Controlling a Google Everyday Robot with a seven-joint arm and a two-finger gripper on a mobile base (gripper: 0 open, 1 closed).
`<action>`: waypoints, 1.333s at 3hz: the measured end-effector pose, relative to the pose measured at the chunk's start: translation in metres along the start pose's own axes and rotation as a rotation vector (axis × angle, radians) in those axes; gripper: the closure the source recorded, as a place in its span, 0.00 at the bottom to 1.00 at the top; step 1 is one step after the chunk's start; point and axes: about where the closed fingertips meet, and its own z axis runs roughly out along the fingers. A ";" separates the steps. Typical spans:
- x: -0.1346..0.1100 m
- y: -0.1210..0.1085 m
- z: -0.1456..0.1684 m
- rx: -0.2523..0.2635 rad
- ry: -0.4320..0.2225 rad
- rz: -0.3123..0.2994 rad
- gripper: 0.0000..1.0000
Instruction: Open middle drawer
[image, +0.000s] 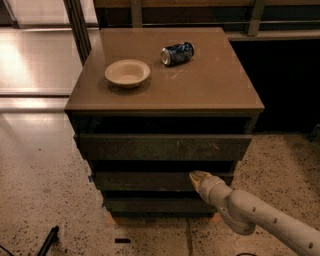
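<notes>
The dark grey-brown cabinet has three handle-less drawer fronts stacked under a brown top. The middle drawer (150, 180) is the second front, flat and scuffed, and looks shut. The top front (162, 146) above it is wider with pale scratches. The bottom front (155, 204) is the narrowest. My gripper (199, 177) reaches in from the lower right on a pale arm (260, 215). Its tip is at the right part of the middle drawer's upper edge, just under the dark gap.
A beige bowl (127, 73) and a blue can (177, 53) lying on its side rest on the cabinet top (210, 90). Speckled floor surrounds the cabinet. A black object (48, 240) lies on the floor at lower left. A dark opening is at right.
</notes>
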 end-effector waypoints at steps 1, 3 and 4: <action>-0.005 -0.003 0.004 0.005 -0.005 -0.001 1.00; 0.000 -0.030 0.033 0.101 -0.020 -0.022 1.00; -0.005 -0.065 0.046 0.187 -0.035 -0.028 1.00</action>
